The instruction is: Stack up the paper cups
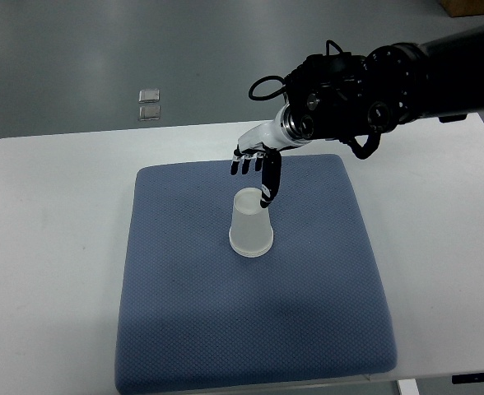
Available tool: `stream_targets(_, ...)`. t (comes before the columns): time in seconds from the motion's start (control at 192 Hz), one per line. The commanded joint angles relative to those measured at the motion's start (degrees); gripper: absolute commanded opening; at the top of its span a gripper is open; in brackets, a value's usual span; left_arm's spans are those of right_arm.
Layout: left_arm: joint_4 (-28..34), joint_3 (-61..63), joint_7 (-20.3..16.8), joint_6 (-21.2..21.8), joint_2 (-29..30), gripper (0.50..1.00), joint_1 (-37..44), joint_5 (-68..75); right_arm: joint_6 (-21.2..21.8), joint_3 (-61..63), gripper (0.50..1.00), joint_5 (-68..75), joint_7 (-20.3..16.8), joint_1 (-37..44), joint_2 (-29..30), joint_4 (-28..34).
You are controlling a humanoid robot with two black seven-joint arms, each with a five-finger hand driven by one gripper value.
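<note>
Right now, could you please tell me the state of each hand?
Left hand: not in view.
Right hand: open, holding nothing, fingers just above the cup.

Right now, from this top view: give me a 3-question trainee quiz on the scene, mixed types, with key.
1. True or false: the cup stands upside down on the blue mat.
2. Which hand is over the mat? A) left B) right
3. Fill in: the mat lies on a ____ table.

Key: 1 true: its wide rim sits on the mat. 2 B: the arm enters from the right edge, fingers relaxed, holding nothing. 3 white.
</note>
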Motion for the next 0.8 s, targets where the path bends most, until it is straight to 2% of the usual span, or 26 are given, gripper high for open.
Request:
stream_targets(0.0, 0.0, 0.0, 0.0, 0.0, 0.0, 1.0, -0.1, 0.0, -0.1, 1.9, 0.889, 0.6, -0.1, -1.5, -4.4, -0.8)
stream_targets(0.245, -0.1, 0.2, 0.0, 0.0, 0.0, 1.0, -0.1, 0.0, -0.4, 9.8, 0.889, 0.6, 0.0, -8.1, -14.1, -6.7)
stream_targets(0.308, 0.0, 0.2, 0.0, 0.0, 0.0, 1.0, -0.1, 0.0, -2.4, 14.0, 0.889, 1.0, 0.1, -11.4, -16.0, -8.8)
stream_targets(0.381, 0.0, 0.1, 0.0, 0.0, 0.0, 1.0, -0.1, 0.0, -7.3, 20.3, 0.889, 3.9, 0.7, -16.7, -17.7, -11.6)
stream_targets(0.48, -0.1, 0.2, 0.0, 0.0, 0.0, 1.0, -0.1, 0.0, -12.7, 29.1, 0.889, 9.0, 3.8, -24.7, -18.0, -16.9)
stream_targets(0.532, -0.1, 0.2, 0.0, 0.0, 0.0, 1.0, -0.1, 0.0, -14.0, 34.4, 0.893, 10.4, 4.9, -29.0, -18.0, -19.6)
stream_targets(0.793, -0.1, 0.2, 0.0, 0.0, 0.0, 1.0, -0.1, 0.0, -14.2, 63.6, 0.913, 17.0, 9.1, -45.8, -16.5, -27.0)
